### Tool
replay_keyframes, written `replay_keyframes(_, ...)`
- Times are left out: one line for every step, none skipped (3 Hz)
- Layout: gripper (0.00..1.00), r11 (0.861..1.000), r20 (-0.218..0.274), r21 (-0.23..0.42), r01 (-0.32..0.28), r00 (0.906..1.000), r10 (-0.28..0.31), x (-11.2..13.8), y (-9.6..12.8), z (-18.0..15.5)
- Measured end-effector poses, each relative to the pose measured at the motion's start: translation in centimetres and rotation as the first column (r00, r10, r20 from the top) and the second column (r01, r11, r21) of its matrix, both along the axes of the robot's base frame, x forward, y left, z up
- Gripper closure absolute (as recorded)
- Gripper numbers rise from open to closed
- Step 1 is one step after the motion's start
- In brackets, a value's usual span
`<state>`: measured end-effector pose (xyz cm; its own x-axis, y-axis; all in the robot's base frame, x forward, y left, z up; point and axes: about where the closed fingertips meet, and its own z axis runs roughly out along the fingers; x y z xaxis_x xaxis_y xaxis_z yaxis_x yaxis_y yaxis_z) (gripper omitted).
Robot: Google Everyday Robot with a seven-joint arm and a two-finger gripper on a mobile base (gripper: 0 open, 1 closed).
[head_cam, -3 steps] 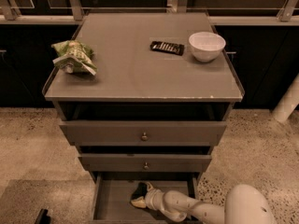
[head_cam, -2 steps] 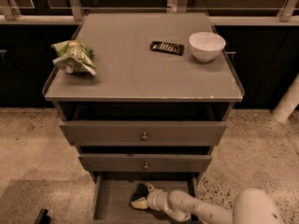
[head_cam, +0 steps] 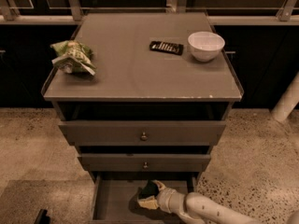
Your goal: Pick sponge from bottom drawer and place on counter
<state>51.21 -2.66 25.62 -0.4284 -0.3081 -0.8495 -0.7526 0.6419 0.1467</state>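
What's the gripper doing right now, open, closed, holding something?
Gripper: closed on the sponge, at the open bottom drawer.

Off-white arm (head_cam: 210, 211) of smooth, rounded tubular segments, with darker seams between them, seen at five o'clock in the view. Its pale, cream-coloured gripper (head_cam: 152, 196) lies at six o'clock.

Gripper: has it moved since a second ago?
Yes, well up. The gripper, at the bottom drawer with the sponge, has edged right, away from the drawer's left wall.
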Motion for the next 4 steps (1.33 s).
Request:
replay_keyframes(1.00, 1.000, -0.068, 0.020, 0.023, 0.9975, -0.021, -4.1, -1.2, 4.5)
replay_keyframes(1.00, 1.000, -0.068, 0.020, 0.023, 0.9975, -0.021, -4.1, -1.2, 4.5)
replay_keyframes(1.00, 0.999, -0.033, -0.003, -0.052, 0.9981, 0.052, -4.6, -0.5, 7.8)
replay_keyframes(1.00, 0.978, 0.015, -0.033, -0.208, 0.9780, 0.208, -7.4, 2.4, 14.2)
